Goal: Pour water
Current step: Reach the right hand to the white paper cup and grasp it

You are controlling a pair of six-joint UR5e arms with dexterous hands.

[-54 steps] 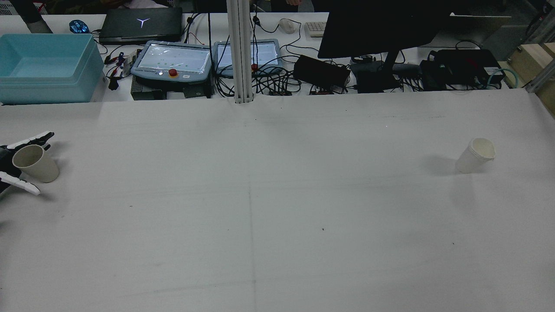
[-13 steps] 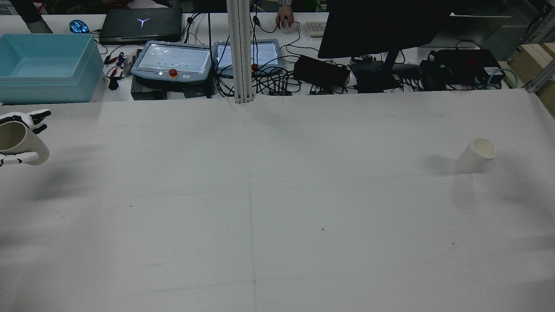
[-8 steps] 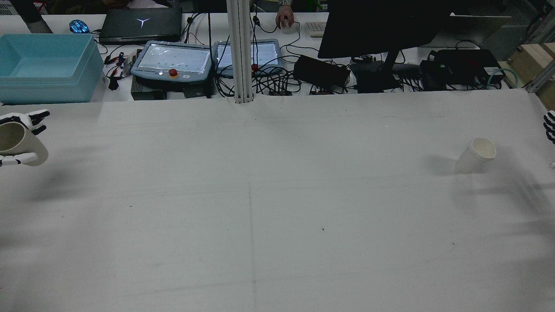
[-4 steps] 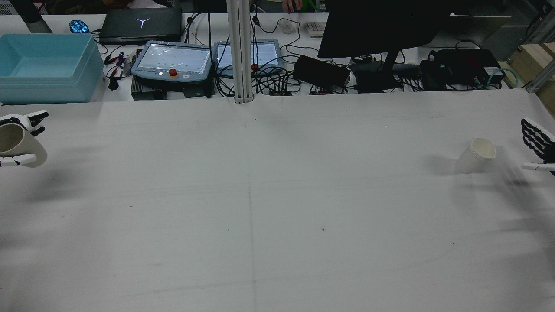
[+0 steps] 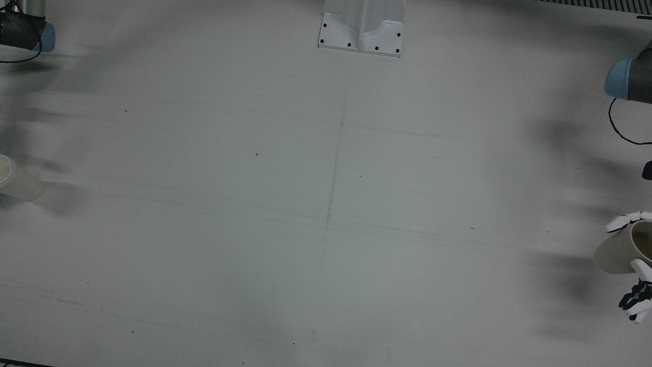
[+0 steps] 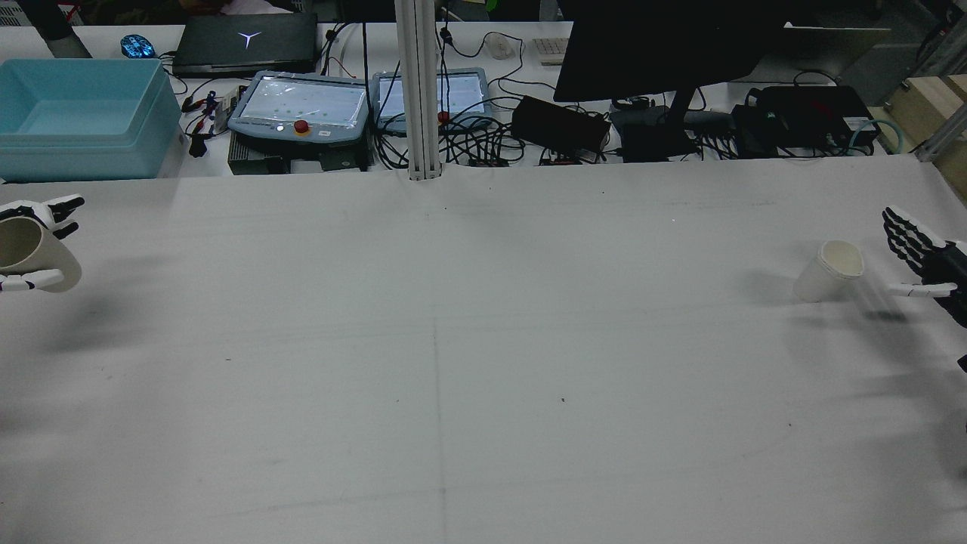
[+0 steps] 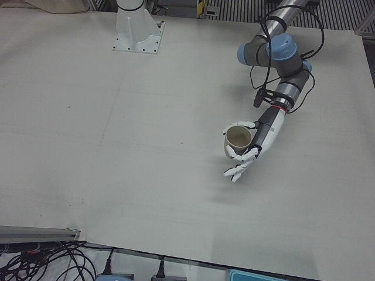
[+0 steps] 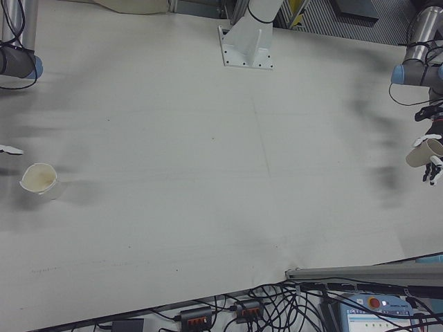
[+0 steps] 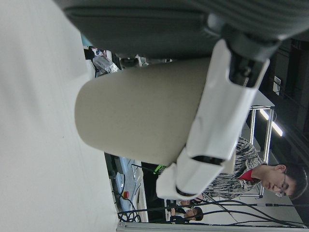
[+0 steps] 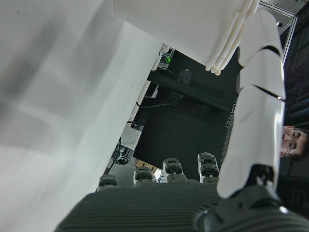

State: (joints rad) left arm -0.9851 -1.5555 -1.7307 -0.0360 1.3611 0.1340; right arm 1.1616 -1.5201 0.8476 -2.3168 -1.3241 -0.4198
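A beige paper cup (image 6: 34, 253) hangs above the table's far left edge in the rear view, slightly tilted, with my left hand (image 6: 45, 227) shut on it. The left-front view shows the same cup (image 7: 237, 139) in that hand (image 7: 251, 153), its mouth visible. A white cup (image 6: 828, 270) stands on the table at the right. My right hand (image 6: 918, 253) is open just right of it, fingers spread, not touching. In the right hand view the white cup (image 10: 193, 29) fills the top, with a finger (image 10: 251, 111) beside it.
A light blue bin (image 6: 83, 117), two teach pendants (image 6: 302, 106), a monitor (image 6: 665, 45) and cables line the far side beyond the table. A white post (image 6: 419, 91) rises at the middle back. The arms' pedestal (image 5: 362, 30) sits at the near side.
My left hand lifted the beige cup off the table and now holds it still. My right hand has come in from the right edge toward the white cup.
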